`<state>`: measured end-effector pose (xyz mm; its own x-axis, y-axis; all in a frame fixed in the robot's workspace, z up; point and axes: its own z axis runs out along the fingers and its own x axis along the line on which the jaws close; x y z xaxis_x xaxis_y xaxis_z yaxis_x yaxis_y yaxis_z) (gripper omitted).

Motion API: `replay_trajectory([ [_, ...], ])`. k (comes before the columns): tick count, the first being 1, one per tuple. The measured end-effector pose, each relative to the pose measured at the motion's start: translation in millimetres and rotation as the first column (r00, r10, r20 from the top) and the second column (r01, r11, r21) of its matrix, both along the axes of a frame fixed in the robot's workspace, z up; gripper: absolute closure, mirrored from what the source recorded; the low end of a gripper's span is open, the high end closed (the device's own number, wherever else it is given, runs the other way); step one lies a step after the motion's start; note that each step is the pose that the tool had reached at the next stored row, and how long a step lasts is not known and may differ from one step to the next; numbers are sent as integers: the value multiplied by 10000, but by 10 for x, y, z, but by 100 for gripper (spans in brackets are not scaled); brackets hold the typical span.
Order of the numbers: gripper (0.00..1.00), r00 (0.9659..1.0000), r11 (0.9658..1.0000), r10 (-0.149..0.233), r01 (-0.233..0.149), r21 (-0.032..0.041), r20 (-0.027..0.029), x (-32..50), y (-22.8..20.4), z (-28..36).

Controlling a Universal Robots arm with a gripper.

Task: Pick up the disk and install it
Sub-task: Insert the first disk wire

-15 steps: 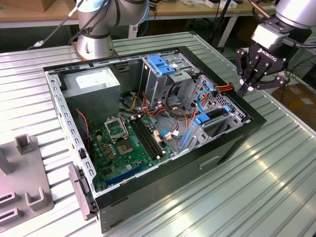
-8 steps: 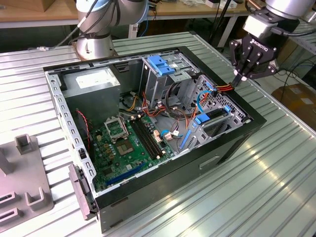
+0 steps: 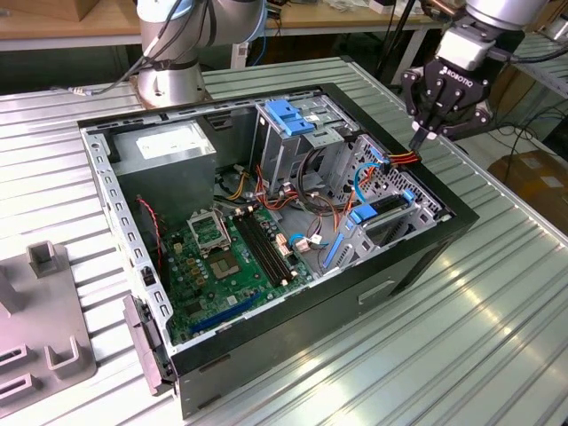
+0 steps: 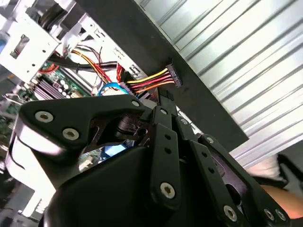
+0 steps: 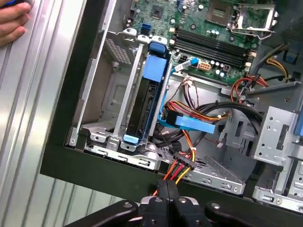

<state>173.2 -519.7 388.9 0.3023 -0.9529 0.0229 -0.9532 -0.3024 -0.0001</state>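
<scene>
The disk [image 5: 143, 100] stands on edge in a bay at the case's side wall, its dark body between blue plastic rails; in the exterior view the disk [image 3: 384, 211] lies low in that bay on the exterior view's right. Above it my gripper [image 3: 417, 140] hangs over the case rim, shut on nothing, close by a power cable [image 3: 404, 158] of red, yellow and black wires. In the first wrist view the gripper [image 5: 166, 187] hangs shut over those wires near their black connector [image 5: 182, 163]. The second wrist view shows the gripper [image 4: 164, 99] beside the same connector [image 4: 173, 75].
The open black computer case [image 3: 417, 257] lies on a ribbed metal table. Inside are a motherboard [image 3: 226, 257], a grey power-supply box [image 3: 169, 146] and a drive cage with a blue top [image 3: 288, 115]. A hand [image 5: 12, 21] rests on the table outside the case. A grey fixture [image 3: 44, 342] sits at the exterior view's left.
</scene>
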Motion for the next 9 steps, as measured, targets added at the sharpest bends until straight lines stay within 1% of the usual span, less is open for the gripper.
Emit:
replay_trajectory([
  [1,90,9993,9993,381,-381,0,0,0,0,-4],
  [3,90,9964,9964,844,-844,-1,0,1,0,-8],
  [4,90,9936,9936,1129,-1129,0,0,2,0,-11],
  [6,90,9891,9891,1470,-1470,0,0,6,0,-14],
  [7,90,9847,9847,1741,-1741,0,0,10,0,-16],
  [9,90,9716,9716,2365,-2365,0,0,20,0,-24],
])
